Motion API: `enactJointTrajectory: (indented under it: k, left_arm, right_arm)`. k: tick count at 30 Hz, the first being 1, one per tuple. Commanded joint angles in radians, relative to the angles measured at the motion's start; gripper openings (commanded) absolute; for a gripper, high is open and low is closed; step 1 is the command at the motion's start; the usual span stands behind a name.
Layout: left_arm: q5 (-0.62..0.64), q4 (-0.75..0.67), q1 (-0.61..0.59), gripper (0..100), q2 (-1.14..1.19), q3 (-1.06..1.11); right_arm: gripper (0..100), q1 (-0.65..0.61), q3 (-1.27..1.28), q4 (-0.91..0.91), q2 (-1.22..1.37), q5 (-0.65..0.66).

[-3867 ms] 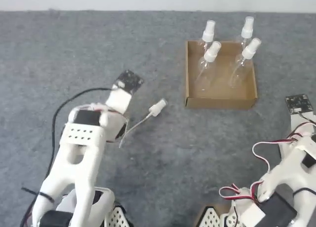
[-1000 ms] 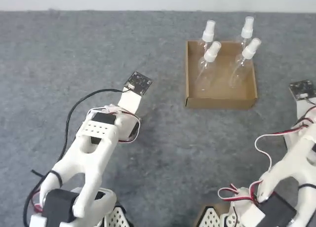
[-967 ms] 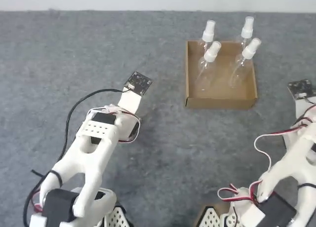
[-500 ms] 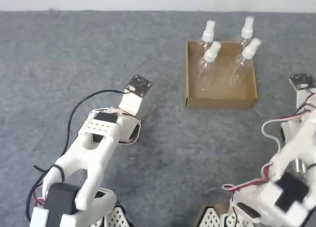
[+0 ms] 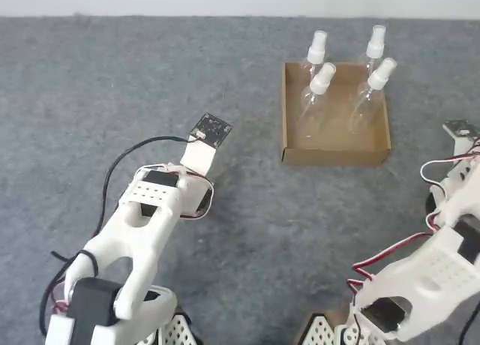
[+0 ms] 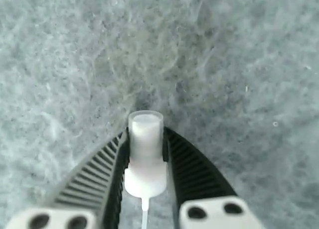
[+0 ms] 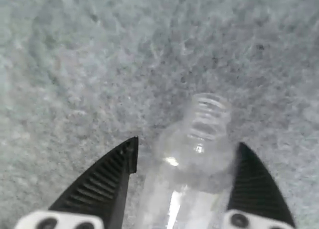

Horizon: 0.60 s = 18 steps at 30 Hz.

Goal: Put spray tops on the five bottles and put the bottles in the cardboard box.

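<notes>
Grey felt-like worktop (image 5: 90, 82) w/ both arms on it. L arm (image 5: 139, 232) stands at the near-left side, wrist to the left of the cardboard box (image 5: 335, 154) and well apart from it. R arm (image 5: 439, 266) is at the near-right edge, past the box's right side. The box sits at the far-right side of the worktop, open top, w/ four capped bottles (image 5: 309, 105) upright in it, 2 x 2. R tool (image 7: 187, 145) has jaws spread wide w/ an uncapped clear bottle (image 7: 199, 154) between them, threaded neck bare; clear gap at one finger, the other looks close to the glass, contact can't be told. L tool (image 6: 144, 134) is clamped on a white spray top (image 6: 145, 159), thin dip tube (image 6: 144, 209) running back betw. the fingers.
</notes>
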Motion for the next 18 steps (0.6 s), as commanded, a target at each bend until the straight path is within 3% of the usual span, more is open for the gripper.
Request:
enactJointTrajectory:
  k: [1, 7, 12, 18]
  left_arm:
    - [0.011, -0.057, 0.003, 1, -0.006, -0.024]
    - [0.011, -0.06, 0.006, 1, -0.011, -0.038]
    - [0.011, 0.028, 0.074, 2, -0.005, -0.105]
    - [0.084, 0.072, 0.13, 11, -0.005, -0.131]
  right_arm:
    - [15.0, 0.007, -0.057, 0.004, -0.031, -0.006]
    - [3.2, -0.008, -0.057, 0.019, -0.084, 0.026]
    - [1.7, -0.058, 0.081, 0.061, -0.194, 0.104]
    - [1.8, -0.105, 0.354, -0.05, -0.427, 0.101]
